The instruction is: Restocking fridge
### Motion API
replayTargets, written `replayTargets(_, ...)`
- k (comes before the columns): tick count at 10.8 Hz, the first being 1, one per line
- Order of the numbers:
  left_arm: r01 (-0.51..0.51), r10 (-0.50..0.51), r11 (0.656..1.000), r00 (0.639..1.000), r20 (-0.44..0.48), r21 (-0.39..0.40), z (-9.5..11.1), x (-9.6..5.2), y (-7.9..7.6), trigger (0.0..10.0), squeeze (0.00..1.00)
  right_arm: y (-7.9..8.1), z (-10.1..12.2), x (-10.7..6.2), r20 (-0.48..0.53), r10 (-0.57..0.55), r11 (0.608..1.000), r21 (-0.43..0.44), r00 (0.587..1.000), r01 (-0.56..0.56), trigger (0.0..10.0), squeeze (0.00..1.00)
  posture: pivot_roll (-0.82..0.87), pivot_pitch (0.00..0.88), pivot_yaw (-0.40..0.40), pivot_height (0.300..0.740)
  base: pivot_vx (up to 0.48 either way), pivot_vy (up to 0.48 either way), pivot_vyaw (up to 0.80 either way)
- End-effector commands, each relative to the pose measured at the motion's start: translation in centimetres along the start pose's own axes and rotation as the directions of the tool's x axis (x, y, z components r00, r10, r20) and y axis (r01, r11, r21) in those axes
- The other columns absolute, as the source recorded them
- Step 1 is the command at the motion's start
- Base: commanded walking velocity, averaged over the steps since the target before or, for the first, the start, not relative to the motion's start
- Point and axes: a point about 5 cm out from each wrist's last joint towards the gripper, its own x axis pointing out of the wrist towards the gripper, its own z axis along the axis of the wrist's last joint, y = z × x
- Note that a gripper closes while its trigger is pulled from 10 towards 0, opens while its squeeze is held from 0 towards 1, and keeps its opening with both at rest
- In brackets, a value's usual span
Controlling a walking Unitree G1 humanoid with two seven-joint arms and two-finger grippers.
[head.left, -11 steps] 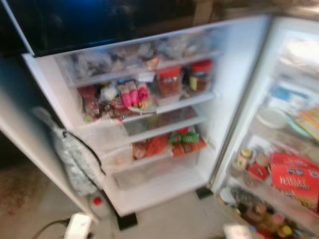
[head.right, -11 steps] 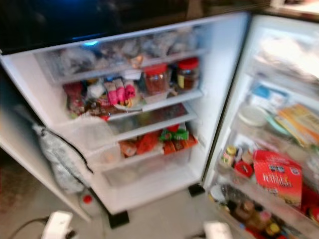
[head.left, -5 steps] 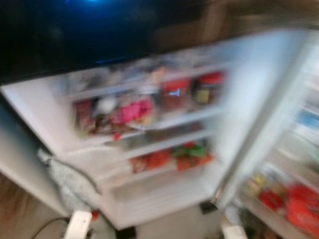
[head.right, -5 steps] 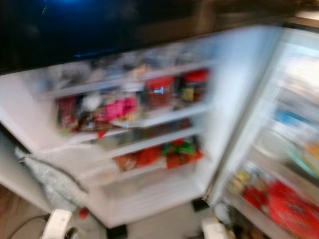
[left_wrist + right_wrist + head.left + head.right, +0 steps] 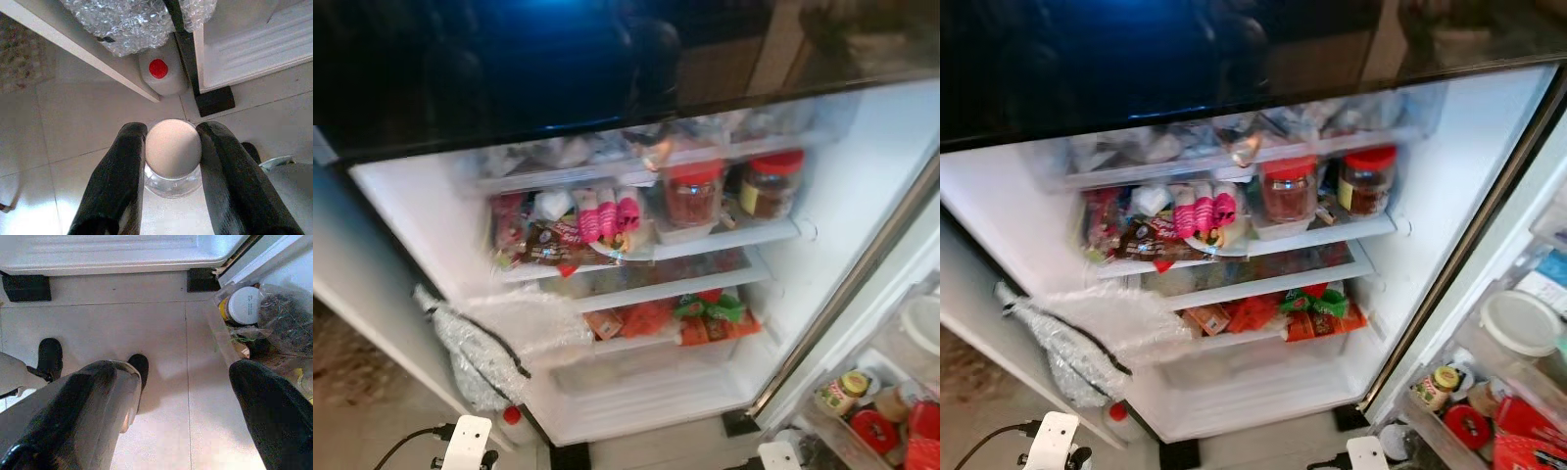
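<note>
Now, in the left eye view, the robot is standing before the open fridge door (image 5: 862, 196), and the main compartment shelves are already carrying much food: two red-lid jars (image 5: 693, 193) on the second shelf, pink packets (image 5: 603, 215) beside them to the left, and orange and green packs (image 5: 705, 318) on a shelf below the jars. The bottom of the main compartment is looking bare, so I judge there is room left there. A bubble-wrap bundle (image 5: 475, 348) is hanging at the left side of the fridge, and a bottle with a red cap (image 5: 512, 416) is standing on the floor under it.

The right eye view is showing the same compartment, and beyond its edge the open door with a white lid (image 5: 1520, 321) and small jars (image 5: 1440, 384) on its shelves.

In the left wrist view, the left gripper (image 5: 172, 147) is closing its two fingers around a clear jar (image 5: 173, 156) with a pale lid, one finger touching each side. The jar is hanging low above the floor, near the bottom left corner of the fridge. It is not yet in the fridge, so this part of the restocking is to my judgement only at the carrying step.

In the right wrist view, the right gripper (image 5: 195, 396) is holding its fingers wide apart with nothing between them, above the floor (image 5: 166, 333) near the foot of the door.
</note>
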Motion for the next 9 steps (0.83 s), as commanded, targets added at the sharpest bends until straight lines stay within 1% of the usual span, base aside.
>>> replayTargets(1, -0.012, 0.012, 1.000, 1.000, -0.015, 0.005, -0.35, -0.12, 0.34, 10.0, 0.00, 0.14, -0.46, -0.08, -0.007, 0.010, 1.000, -0.007, 1.000, -0.010, 10.0, 0.00, -0.08, 0.000, 0.070, 0.740, 0.000, 0.000, 0.00)
replayTargets(2, -0.009, 0.009, 1.000, 1.000, -0.015, 0.010, -0.27, -0.08, 0.28, 10.0, 0.00, 0.06, -0.59, -0.12, -0.007, 0.008, 1.000, -0.009, 1.000, -0.009, 10.0, 0.00, -0.08, 0.000, 0.070, 0.740, 0.000, 0.000, 0.00)
replayTargets(4, -0.006, 0.007, 1.000, 1.000, -0.015, 0.013, -0.23, -0.06, 0.21, 10.0, 0.00, 0.08, -0.80, -0.18, -0.005, 0.008, 1.000, -0.005, 1.000, -0.008, 10.0, 0.00, -0.08, 0.000, 0.069, 0.740, 0.000, 0.000, 0.51)
replayTargets(5, -0.006, 0.006, 1.000, 1.000, -0.015, 0.013, -0.24, -0.06, 0.21, 10.0, 0.00, 0.08, -0.89, -0.19, -0.006, 0.004, 1.000, 0.017, 1.000, -0.004, 10.0, 0.00, -0.09, 0.000, 0.070, 0.740, 0.000, 0.000, 0.00)
replayTargets(8, -0.006, 0.006, 1.000, 1.000, -0.020, 0.019, -0.32, -0.08, 0.23, 10.0, 0.00, 0.41, -0.92, -0.16, -0.005, 0.014, 1.000, 0.008, 1.000, -0.014, 10.0, 0.00, -0.09, 0.000, 0.074, 0.740, 0.000, 0.000, 0.00)
replayTargets(9, -0.008, 0.008, 1.000, 1.000, -0.021, 0.022, -0.33, -0.09, 0.29, 10.0, 0.00, 0.81, -0.75, -0.08, -0.004, 0.021, 1.000, 0.007, 1.000, -0.021, 10.0, 0.00, -0.09, 0.000, 0.076, 0.740, 0.000, -0.255, 0.00)
